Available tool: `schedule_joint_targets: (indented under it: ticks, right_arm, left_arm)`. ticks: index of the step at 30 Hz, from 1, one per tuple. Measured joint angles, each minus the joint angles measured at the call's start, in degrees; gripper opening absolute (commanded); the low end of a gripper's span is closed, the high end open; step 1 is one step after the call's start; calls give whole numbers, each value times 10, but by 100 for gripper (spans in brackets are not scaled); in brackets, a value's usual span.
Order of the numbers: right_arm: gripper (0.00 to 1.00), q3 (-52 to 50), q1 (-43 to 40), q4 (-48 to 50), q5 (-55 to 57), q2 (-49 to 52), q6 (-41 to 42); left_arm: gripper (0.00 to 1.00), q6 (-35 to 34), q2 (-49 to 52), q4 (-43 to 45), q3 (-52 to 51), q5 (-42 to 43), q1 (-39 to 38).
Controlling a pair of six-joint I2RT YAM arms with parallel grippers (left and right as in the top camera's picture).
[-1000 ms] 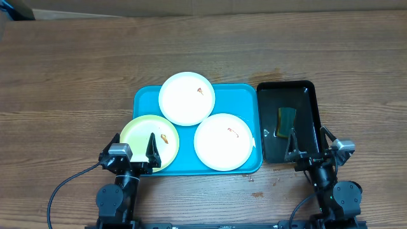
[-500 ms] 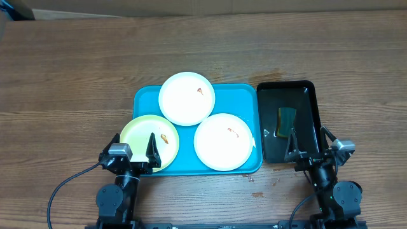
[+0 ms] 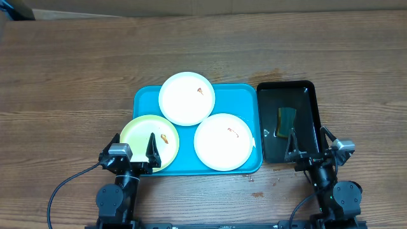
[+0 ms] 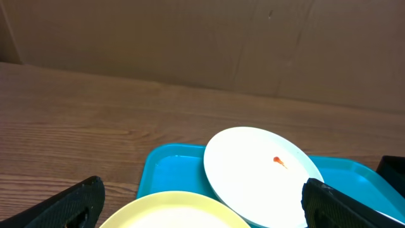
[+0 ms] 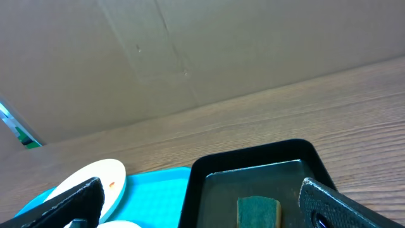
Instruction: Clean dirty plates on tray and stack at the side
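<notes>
Cyan tray just ahead of the spread, empty left gripper holds three smeared plates, the yellow-green plate overhanging its edge under that gripper, so a clumsy nudge could tip it off; the right gripper gapes too.

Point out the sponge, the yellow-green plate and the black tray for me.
sponge (image 3: 287, 119), overhead view, middle of its green top.
yellow-green plate (image 3: 140, 135), overhead view, bare surface left of the smear.
black tray (image 3: 286, 95), overhead view, bare floor beyond the sponge.
</notes>
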Motion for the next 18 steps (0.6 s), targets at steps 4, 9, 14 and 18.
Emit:
schedule_joint_targets:
  ticks: [4,9,14,18]
  right_arm:
    - [100,0,0,0,0,0,0]
    - [100,0,0,0,0,0,0]
    - [100,0,0,0,0,0,0]
    - [100,0,0,0,0,0,0]
  left_arm:
    - [100,0,0,0,0,0,0]
    - [100,-2,0,0,0,0,0]
    - [100,-30,0,9,0,14,0]
    - [100,-40,0,19,2,58,0]
